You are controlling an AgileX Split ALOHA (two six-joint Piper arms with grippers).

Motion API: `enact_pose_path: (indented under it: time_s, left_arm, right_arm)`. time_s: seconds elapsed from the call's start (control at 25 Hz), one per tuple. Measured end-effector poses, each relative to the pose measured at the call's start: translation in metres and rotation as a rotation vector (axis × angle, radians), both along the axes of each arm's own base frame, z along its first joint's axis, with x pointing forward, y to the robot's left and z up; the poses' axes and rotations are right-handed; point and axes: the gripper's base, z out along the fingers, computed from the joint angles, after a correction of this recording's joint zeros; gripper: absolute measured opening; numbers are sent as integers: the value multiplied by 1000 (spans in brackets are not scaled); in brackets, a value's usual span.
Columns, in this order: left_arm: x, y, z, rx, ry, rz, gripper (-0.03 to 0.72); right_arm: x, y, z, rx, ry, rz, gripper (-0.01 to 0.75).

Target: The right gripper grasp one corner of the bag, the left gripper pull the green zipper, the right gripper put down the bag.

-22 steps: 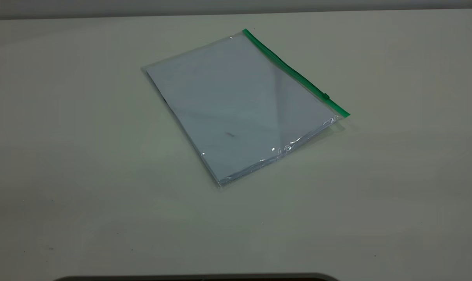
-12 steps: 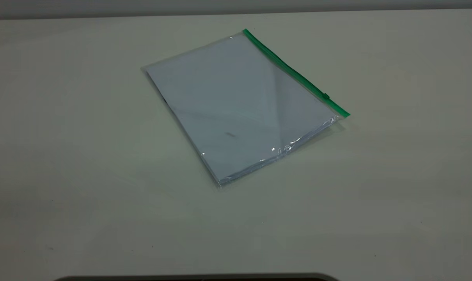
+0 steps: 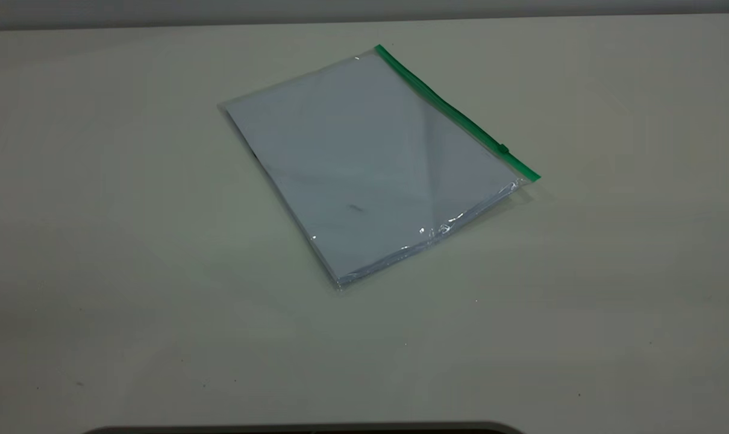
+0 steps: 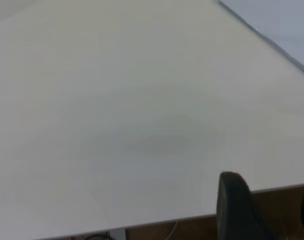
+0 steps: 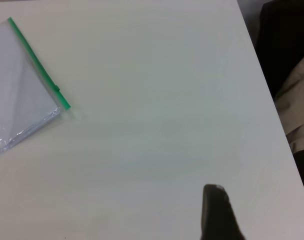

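The bag lies flat on the pale table, a clear pouch with white paper inside. The green zipper runs along its far right long edge, and its small slider tab sits near the bag's near right corner. Neither gripper shows in the exterior view. In the right wrist view the bag, the zipper and the corner lie well away from my right gripper, which is open and empty. My left gripper is open and empty over the table edge, with only a bag edge far off.
The table is bare around the bag. A dark curved edge runs along the front. In the right wrist view the table's side edge borders dark and tan shapes. In the left wrist view brown floor lies beyond the table edge.
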Motion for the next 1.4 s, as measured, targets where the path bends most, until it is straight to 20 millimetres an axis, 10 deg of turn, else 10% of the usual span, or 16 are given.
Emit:
enact_pose_path:
  time_s: [0.88, 1.4]
  left_arm:
    - [0, 0, 0, 0, 0, 0, 374]
    - [67, -6, 30, -54, 178, 36, 374]
  right_arm:
    - [6, 9, 2, 22, 22, 102, 470]
    - [148, 34, -1, 119, 141, 328, 470]
